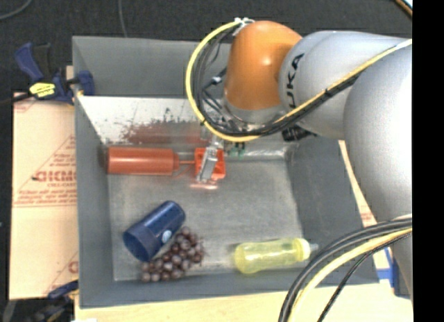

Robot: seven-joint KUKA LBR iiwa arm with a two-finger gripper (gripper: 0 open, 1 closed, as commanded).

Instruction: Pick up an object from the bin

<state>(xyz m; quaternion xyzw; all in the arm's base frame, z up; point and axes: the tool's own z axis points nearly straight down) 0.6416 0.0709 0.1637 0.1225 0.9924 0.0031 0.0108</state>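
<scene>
**Orange-red tool [139, 161] at the jaws: grasp step, closure not confirmed**

1. Position. I have the jaws low in the grey bin [94, 196], at the right-hand end of the orange-red tool. The tool lies flat along the foot of the back wall. It has a thick cylindrical handle to the left, a thin orange-red neck in the middle, and a small orange end piece [219, 168] right at the jaws.
2. Jaw state. I cannot tell whether the jaws are open or closed.
3. Step in hand. I judge this to be the grasp at floor level. The tool rests on the bin floor, so the lift is not yet done.
4. Next move. Confirm closure on the end piece, then raise straight up. A hold at one end will probably let the heavy handle droop, so keep clear of the back wall.
5. Other contents. A blue cup [154, 230] lies on its side, touching a dark purple grape cluster [177, 252]. A yellow-green bottle [270, 255] lies along the front. All are well apart from the jaws.
</scene>
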